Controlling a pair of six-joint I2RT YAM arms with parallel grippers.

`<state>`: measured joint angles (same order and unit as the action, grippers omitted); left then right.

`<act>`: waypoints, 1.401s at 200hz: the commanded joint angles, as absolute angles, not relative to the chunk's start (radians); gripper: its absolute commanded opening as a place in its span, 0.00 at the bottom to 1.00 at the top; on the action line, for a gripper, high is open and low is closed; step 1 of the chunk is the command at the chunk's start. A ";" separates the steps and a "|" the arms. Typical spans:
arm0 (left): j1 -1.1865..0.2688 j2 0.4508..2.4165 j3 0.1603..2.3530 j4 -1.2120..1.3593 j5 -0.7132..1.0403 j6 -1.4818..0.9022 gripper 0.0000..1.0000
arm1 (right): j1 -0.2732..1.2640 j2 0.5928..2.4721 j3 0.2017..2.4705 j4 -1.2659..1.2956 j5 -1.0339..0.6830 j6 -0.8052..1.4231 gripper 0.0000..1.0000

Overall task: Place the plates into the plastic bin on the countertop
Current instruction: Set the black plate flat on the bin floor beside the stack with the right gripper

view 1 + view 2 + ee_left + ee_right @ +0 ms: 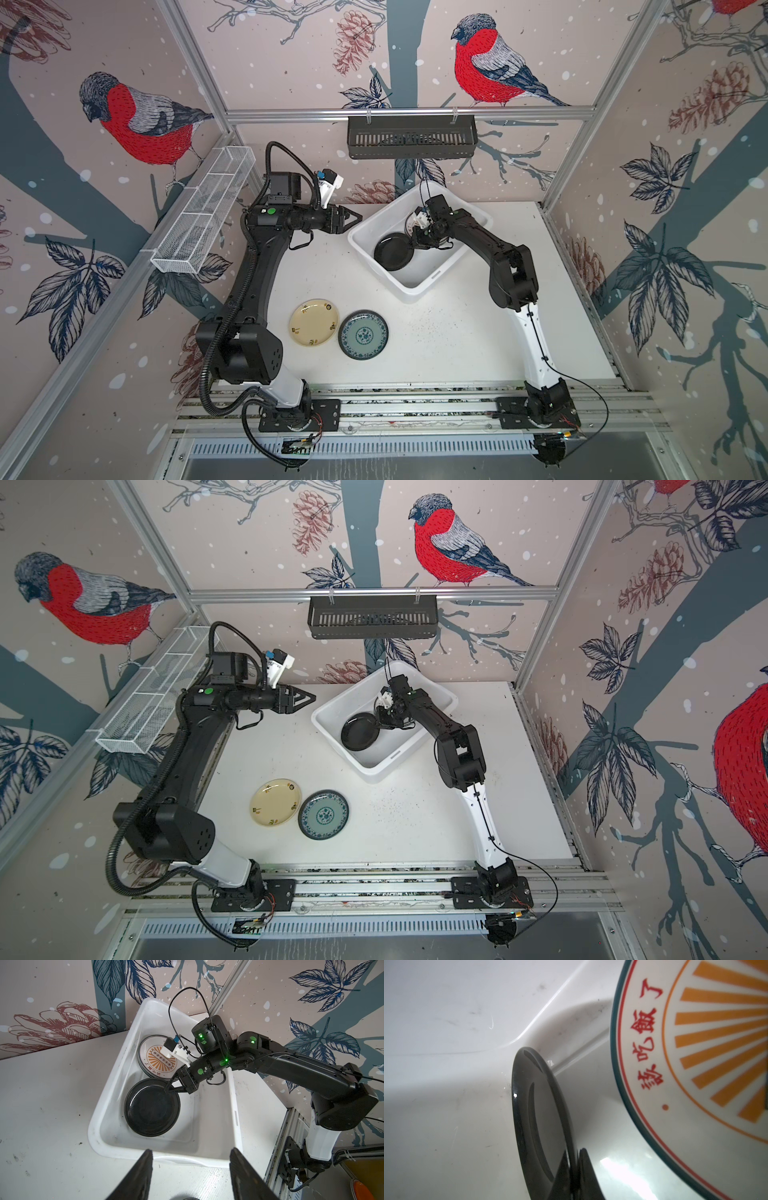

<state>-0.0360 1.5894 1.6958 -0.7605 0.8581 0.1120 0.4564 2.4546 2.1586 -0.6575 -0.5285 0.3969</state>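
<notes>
both top views look down; wrist views share the bin (110,1105), right apparently nearest.

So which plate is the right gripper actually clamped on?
The black plate, the right gripper pinching its rim inside the plastic bin; the sunburst plate beside it, cream plate and teal plate outside lie free.

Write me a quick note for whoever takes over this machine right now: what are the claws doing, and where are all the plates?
Right gripper: shut on the rim of the black plate, low inside the plastic bin; not yet released.
Left gripper: open, empty, hovering beside the bin's rim.
Done: a stack topped by the sunburst plate lies in the bin; how many plates sit under it is unclear.
Left: let go of the black plate, then bin the cream-yellow plate and the teal plate, which lie side by side on the countertop.
</notes>
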 commanded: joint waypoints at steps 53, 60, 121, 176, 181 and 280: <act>-0.038 1.600 1.705 -0.747 0.884 0.126 0.59 | 0.452 2.483 2.186 -0.676 -0.555 0.391 0.13; -0.039 1.601 1.705 -0.746 0.884 0.126 0.59 | 0.451 2.485 2.187 -0.676 -0.557 0.392 0.13; -0.041 1.612 1.718 -0.759 0.891 0.130 0.59 | 0.448 2.502 2.198 -0.683 -0.558 0.391 0.16; -0.043 1.615 1.720 -0.764 0.890 0.133 0.59 | 0.443 2.508 2.201 -0.685 -0.557 0.391 0.19; -0.044 1.615 1.720 -0.763 0.890 0.133 0.59 | 0.442 2.508 2.201 -0.686 -0.557 0.391 0.19; -0.046 1.616 1.717 -0.764 0.894 0.137 0.59 | 0.440 2.513 2.213 -0.706 -0.534 0.386 0.25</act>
<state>-0.0452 1.6142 1.7134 -0.7643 0.8707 0.1131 0.4419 2.5076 2.2002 -0.6827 -0.5480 0.3943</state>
